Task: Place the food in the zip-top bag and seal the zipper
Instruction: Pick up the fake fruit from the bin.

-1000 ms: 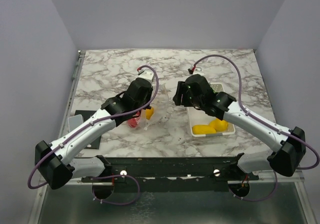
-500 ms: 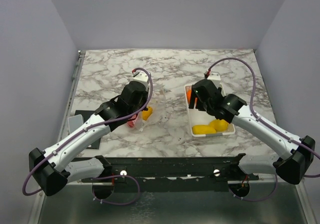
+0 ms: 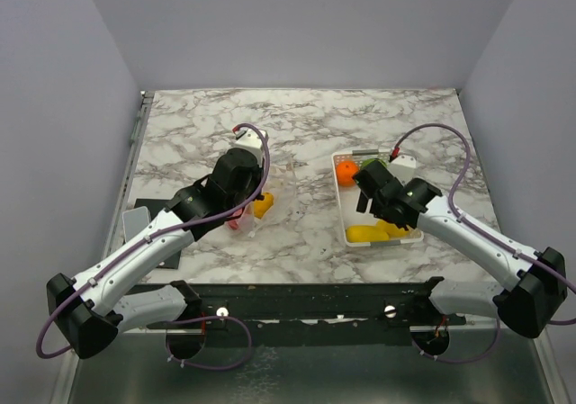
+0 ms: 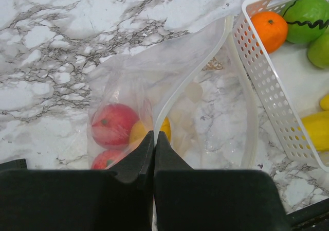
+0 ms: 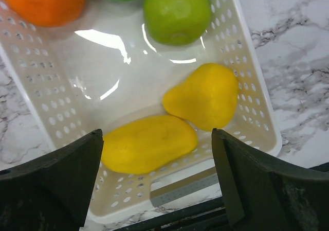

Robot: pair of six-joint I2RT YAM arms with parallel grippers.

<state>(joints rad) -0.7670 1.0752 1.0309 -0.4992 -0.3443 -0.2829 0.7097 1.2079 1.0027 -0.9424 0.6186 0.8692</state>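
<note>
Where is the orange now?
Upper right of the left wrist view: the orange sits in the white tray's corner, beside the striped green ball.

surface (image 3: 306,125): marbled, carrying everything | white perforated tray (image 4: 262,82): sitting at 3 o'clock | black mat (image 3: 153,204): lying at 8 o'clock

The left arm (image 3: 162,242) leaned over a clear bag (image 3: 281,193) holding red and yellow fruit (image 3: 261,209), at nine o'clock from the white tray (image 3: 341,215); an orange (image 3: 346,172) sat at its twelve o'clock end.
</note>
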